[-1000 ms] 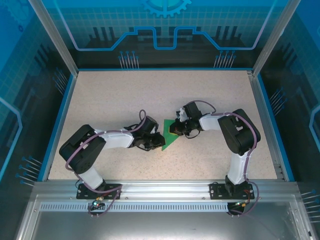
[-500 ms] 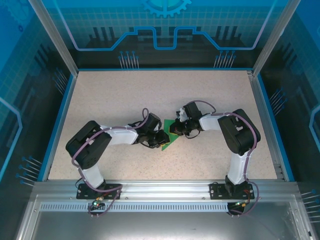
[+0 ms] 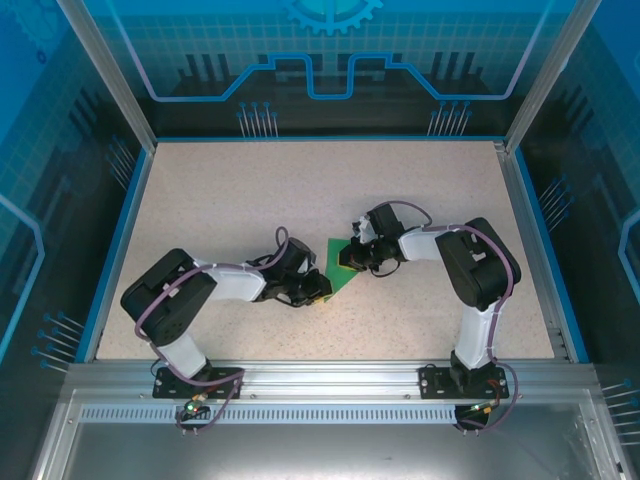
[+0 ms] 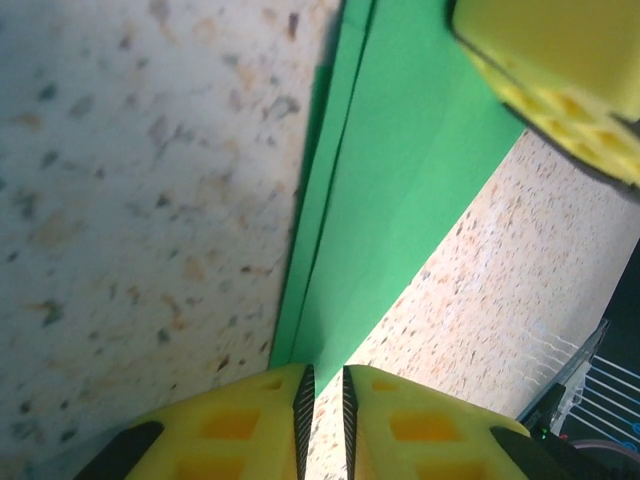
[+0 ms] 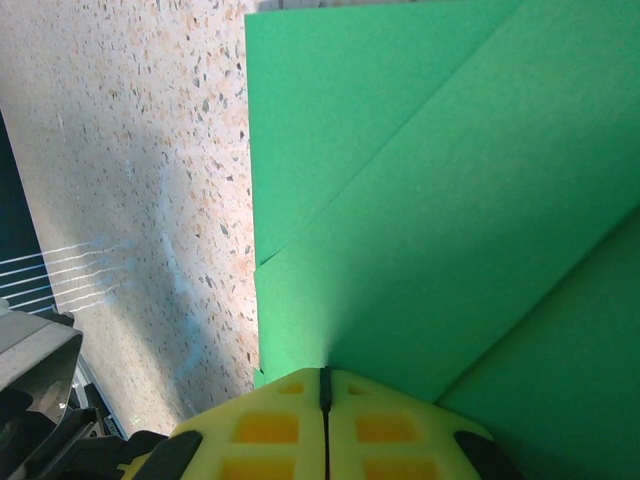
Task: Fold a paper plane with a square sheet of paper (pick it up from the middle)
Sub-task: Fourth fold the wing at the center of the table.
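Observation:
The square sheet of paper (image 3: 342,279) lies folded into a bright green triangle at the middle of the speckled table. Its layered edges run up the left wrist view (image 4: 400,180), and its overlapping flaps spread across the right wrist view (image 5: 420,200). My left gripper (image 3: 319,290) sits low at the paper's near-left corner. Its jaws (image 4: 323,368) stand a narrow slit apart, the paper's pointed tip ends at that slit, and table shows through it. My right gripper (image 3: 357,260) is shut, its tips (image 5: 323,372) resting on the paper's far-right part. One of its yellow fingers (image 4: 560,80) shows over the paper.
The speckled table (image 3: 220,200) has a raised blue rim (image 3: 120,240) on its left, back and right sides, with dark, blue-patterned enclosure walls beyond. An aluminium rail (image 3: 330,378) carrying both arm bases runs along the near edge.
My left gripper pushed in against the paper's near-left edge, then drew back a little toward the near side. The right arm and the paper's far part stayed put.

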You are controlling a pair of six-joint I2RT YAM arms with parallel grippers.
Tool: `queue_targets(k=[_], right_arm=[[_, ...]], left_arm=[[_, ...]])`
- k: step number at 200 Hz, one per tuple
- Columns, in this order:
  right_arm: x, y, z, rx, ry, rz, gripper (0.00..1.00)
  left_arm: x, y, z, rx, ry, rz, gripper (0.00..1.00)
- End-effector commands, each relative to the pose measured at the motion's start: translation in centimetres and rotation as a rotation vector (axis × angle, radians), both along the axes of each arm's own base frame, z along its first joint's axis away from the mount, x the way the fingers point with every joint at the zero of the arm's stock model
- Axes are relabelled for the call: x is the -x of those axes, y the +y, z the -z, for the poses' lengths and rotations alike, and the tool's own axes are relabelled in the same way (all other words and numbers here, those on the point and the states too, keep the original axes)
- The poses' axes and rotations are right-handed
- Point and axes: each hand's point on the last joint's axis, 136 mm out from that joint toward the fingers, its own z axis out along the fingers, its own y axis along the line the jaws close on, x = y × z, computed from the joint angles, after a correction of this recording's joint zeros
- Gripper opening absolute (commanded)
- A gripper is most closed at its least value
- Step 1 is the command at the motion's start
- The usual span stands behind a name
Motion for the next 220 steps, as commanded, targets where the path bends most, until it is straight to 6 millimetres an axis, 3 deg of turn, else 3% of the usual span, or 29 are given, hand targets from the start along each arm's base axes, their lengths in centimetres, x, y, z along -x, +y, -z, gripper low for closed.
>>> queue_targets(k=[1, 23, 49, 82, 128, 174, 220], right_arm=[[1.1, -1.9, 3.8, 0.107, 0.083, 0.027, 0.06], [0.8, -1.6, 3.3, 0.094, 0.077, 0.025, 0.06], [0.5, -1.5, 2.8, 0.094, 0.067, 0.026, 0.06], [0.6, -1.4, 2.8, 0.091, 0.070, 0.028, 0.06], [0.4, -1.2, 2.4, 0.079, 0.067, 0.032, 0.06], [-0.4, -1.3, 1.9, 0.102, 0.038, 0.029, 0.06], [-3.5, -3.1, 1.8, 0.141, -0.008, 0.065, 0.06]], left_arm=[[4.3, 2.2, 2.4, -0.086, 0.150, 0.030, 0.21], [3.2, 2.0, 0.6, -0.088, 0.089, 0.025, 0.20], [0.5, 2.2, -1.4, -0.155, 0.003, -0.011, 0.18], [-2.9, -0.6, -3.4, -0.087, -0.080, -0.007, 0.16], [-4.2, -2.1, -0.9, -0.085, -0.046, 0.003, 0.12], [-2.8, -0.1, 2.5, -0.189, 0.032, -0.016, 0.06], [-0.8, 2.1, 3.8, -0.248, 0.062, -0.019, 0.04]])
